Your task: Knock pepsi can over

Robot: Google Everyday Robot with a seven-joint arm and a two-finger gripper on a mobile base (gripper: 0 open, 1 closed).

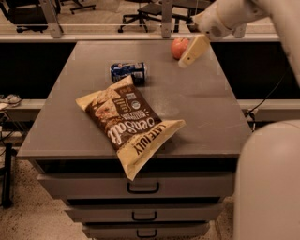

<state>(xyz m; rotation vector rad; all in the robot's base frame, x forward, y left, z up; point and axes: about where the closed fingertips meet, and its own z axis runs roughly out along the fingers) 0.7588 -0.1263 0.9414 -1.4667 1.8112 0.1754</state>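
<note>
Grey metal bench with stacked drawers below its front edge, seen from above and in front. We mark three objects on its top.

The pepsi can, blue with white markings, lies on its side toward the back of the bench, left of centre, with its long axis running left to right. Its silver end faces right.

A brown and tan chip bag lies flat and diagonal across the middle of the bench. Its upper corner reaches the near side of the can; we cannot tell whether the two touch. Its lower corner overhangs the front edge, above the top drawer.

A round red apple sits near the back edge, right of centre, well apart from the can.

The end effector, tan and wedge-shaped, hangs tilted above the back right part of the bench. In this view it lies just beside the apple on the apple's right and overlaps that edge. It is well apart from the can and holds nothing that we can see; whether it is wide or narrow we cannot tell.

The white arm enters from the upper right, and another rounded white part of the robot fills the lower right corner. Office chairs stand on the floor beyond the bench.
</note>
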